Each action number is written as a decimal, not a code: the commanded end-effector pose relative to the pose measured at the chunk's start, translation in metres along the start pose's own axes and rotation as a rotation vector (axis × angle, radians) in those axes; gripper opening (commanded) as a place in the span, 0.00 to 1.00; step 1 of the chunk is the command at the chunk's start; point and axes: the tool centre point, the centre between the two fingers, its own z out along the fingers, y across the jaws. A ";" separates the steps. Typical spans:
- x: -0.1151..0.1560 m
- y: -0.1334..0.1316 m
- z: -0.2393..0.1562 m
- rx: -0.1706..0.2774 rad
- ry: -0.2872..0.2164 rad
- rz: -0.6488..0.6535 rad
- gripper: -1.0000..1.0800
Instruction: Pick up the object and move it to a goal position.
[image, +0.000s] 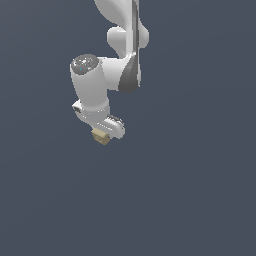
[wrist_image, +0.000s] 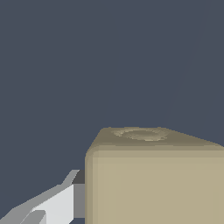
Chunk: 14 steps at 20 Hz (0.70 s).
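Note:
The object, a small tan cube (image: 100, 137), sits at the tip of my white gripper (image: 103, 134) in the exterior view, just left of centre. In the wrist view the cube (wrist_image: 153, 179) fills the lower right, and a faint ring mark shows on one face. One grey and white finger (wrist_image: 61, 203) lies flat against the cube's side. The other finger is out of view. The gripper looks shut on the cube. No goal marker shows in either view.
The white arm (image: 100, 80) comes down from the top of the exterior view. All around is a plain dark grey-blue surface with no other object and no edge in sight.

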 end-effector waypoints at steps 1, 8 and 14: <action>-0.009 0.005 -0.023 0.000 0.000 0.000 0.00; -0.034 0.022 -0.091 0.000 0.000 0.001 0.00; -0.057 0.036 -0.154 -0.001 0.001 0.001 0.00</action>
